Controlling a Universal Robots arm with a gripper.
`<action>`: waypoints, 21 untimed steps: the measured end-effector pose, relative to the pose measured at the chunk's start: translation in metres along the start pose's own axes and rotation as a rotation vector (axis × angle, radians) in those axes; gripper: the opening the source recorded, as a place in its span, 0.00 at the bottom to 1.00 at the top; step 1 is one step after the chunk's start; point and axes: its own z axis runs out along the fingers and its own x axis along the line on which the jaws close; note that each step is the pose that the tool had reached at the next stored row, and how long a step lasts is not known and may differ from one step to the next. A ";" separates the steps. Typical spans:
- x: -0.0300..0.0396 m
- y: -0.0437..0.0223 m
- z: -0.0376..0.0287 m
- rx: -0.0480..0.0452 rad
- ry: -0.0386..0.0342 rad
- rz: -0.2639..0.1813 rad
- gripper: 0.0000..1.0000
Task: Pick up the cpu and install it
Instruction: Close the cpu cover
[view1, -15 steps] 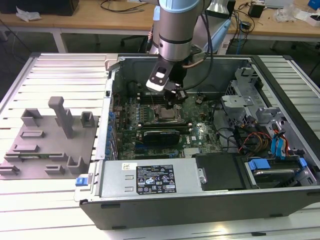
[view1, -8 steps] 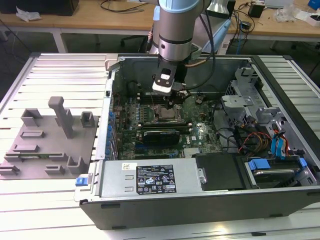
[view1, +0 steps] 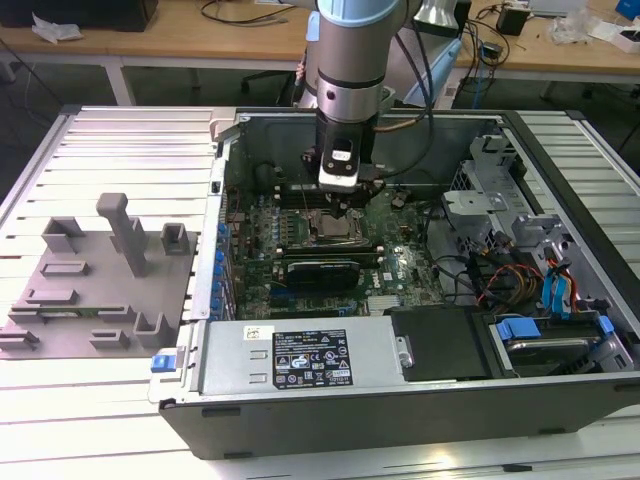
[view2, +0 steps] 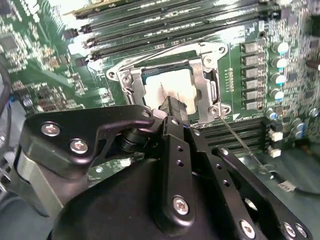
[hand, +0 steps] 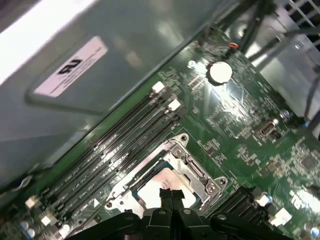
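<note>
The cpu (view2: 169, 86), a flat square chip with a silvery-white top, lies flat inside the metal-rimmed socket frame (view2: 208, 80) on the green motherboard. It shows in both wrist views, with the cpu (hand: 148, 188) partly covered by my fingertips. My gripper (view2: 173, 107) hangs straight over the chip, its two black fingers pressed together with nothing between them, the tips at or just above the chip's top. In the exterior view my gripper (view1: 336, 204) reaches down into the open computer case (view1: 400, 400), above the socket.
Memory slots (hand: 125, 135) run along one side of the socket, and a thin socket lever (view2: 240, 142) sticks out on another. Grey plastic fixture blocks (view1: 100, 270) stand at the exterior view's left. A drive cage with cables (view1: 520, 250) fills the case's right.
</note>
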 end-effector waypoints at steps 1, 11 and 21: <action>0.0000 0.0000 0.0000 -0.0005 0.0001 -0.017 0.11; 0.0000 0.0000 0.0001 -0.0062 0.0016 -0.248 0.11; 0.0000 0.0000 0.0008 -0.0119 0.0032 -0.474 0.11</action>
